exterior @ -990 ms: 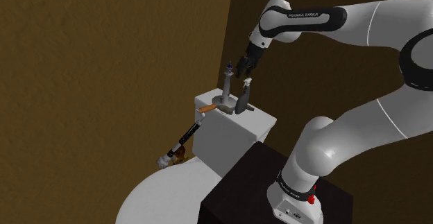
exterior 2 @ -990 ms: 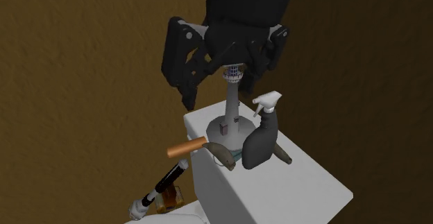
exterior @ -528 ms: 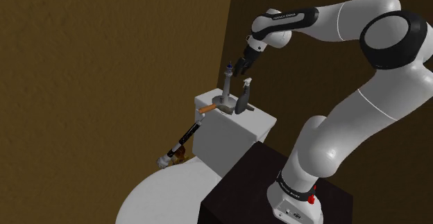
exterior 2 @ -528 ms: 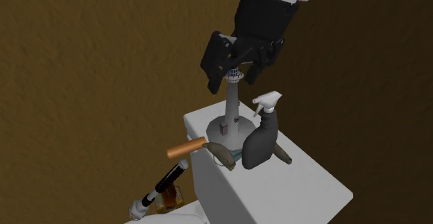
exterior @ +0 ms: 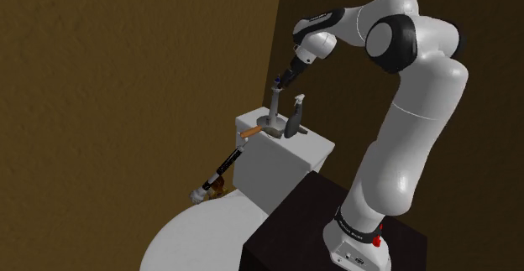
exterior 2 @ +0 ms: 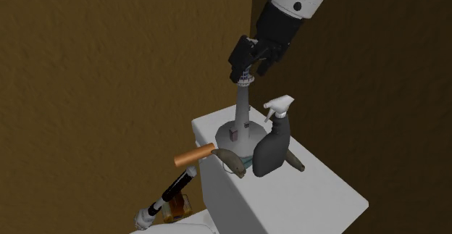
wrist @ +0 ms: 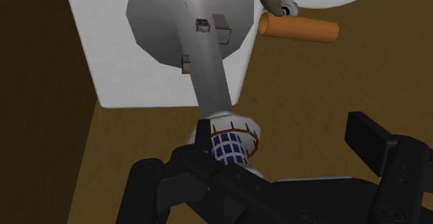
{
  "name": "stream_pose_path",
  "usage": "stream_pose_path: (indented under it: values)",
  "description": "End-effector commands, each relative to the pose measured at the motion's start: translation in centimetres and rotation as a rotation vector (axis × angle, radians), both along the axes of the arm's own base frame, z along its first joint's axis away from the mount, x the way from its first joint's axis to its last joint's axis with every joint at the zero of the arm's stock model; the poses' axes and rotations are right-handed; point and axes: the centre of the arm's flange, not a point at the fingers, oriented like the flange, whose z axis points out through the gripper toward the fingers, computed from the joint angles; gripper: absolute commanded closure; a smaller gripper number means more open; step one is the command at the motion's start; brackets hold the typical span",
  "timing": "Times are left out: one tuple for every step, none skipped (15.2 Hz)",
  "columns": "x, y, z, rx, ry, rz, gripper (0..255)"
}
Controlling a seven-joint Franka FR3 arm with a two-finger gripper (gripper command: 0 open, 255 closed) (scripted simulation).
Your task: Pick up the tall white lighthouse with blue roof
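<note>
Roof of the lighthouse (exterior 2: 243,113) sits hidden behind the end effector (exterior 2: 248,64), fingers (wrist: 368,136) spread wide around its top, nothing clamped; base stands near the tank lid's (exterior 2: 319,196) back corner.

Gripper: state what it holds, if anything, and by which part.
Nothing is held. The gripper is open at the top of the lighthouse: the lantern lies beside one finger, and the other stands clear.

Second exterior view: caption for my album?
Open gripper at the top of a grey lighthouse beside a spray bottle.
</note>
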Motion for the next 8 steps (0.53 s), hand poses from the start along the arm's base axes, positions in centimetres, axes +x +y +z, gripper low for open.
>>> stream_pose_path:
  values:
    - [1.8, -1.6, -0.8, 0.006, -0.031, 0.023, 0]
    - [2.6, -2.5, -1.2, 0.009, -0.044, 0.032, 0]
    - [2.7, -2.6, -1.2, 0.010, -0.045, 0.033, 0]
    - [2.7, -2.6, -1.7, 0.010, -0.045, 0.033, 0]
    - [2.7, -2.6, -2.2, 0.010, -0.045, 0.033, 0]
    - [2.7, -2.6, -2.8, 0.010, -0.045, 0.033, 0]
    - [2.7, -2.6, -3.3, 0.010, -0.045, 0.033, 0]
    - [2.7, -2.6, -3.8, 0.010, -0.045, 0.033, 0]
